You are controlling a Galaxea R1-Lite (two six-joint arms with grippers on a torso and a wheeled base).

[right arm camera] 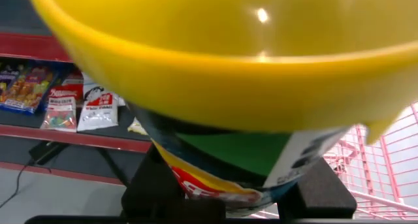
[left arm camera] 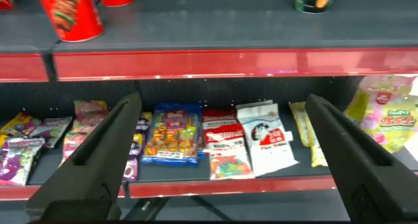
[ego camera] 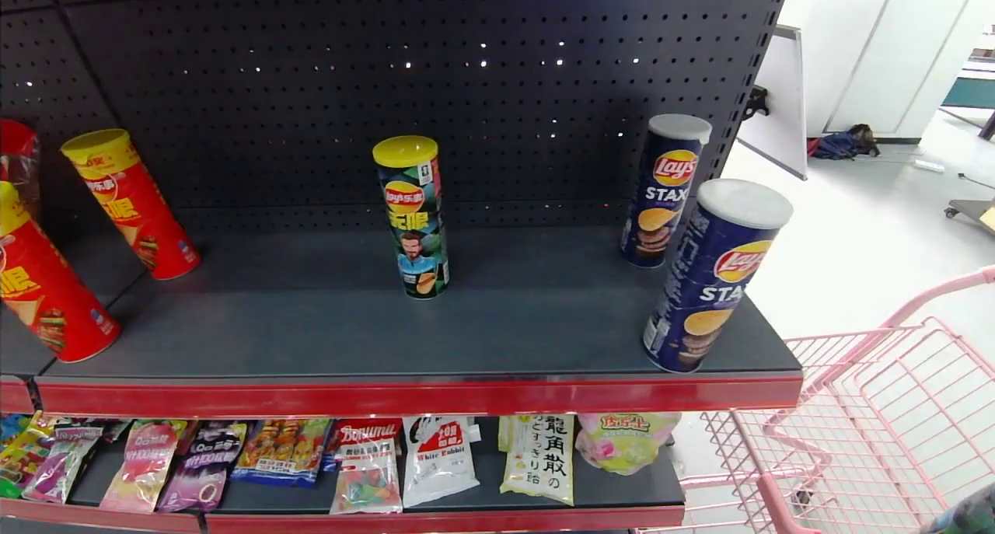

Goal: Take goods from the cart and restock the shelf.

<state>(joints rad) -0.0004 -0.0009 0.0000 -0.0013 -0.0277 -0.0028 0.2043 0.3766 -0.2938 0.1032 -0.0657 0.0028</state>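
My right gripper (right arm camera: 238, 192) is shut on a chip can (right arm camera: 228, 61) with a yellow lid and a green, red and blue body; the can looms close to the right wrist camera. My left gripper (left arm camera: 223, 101) is open with nothing between its fingers, and faces the lower shelf's snack bags (left arm camera: 215, 142). On the dark upper shelf (ego camera: 536, 324) a matching yellow-lidded can (ego camera: 412, 215) stands upright in the middle. Two blue cans (ego camera: 665, 192) (ego camera: 715, 277) stand at its right end. Red cans (ego camera: 132, 204) (ego camera: 47, 285) stand at the left. The pink cart (ego camera: 878, 410) is at the lower right.
A red strip (ego camera: 420, 396) edges the upper shelf's front. Bare shelf board lies on both sides of the middle can. A black pegboard (ego camera: 389, 75) backs the shelf. Beyond the shelf's right end is open white floor (ego camera: 855, 231).
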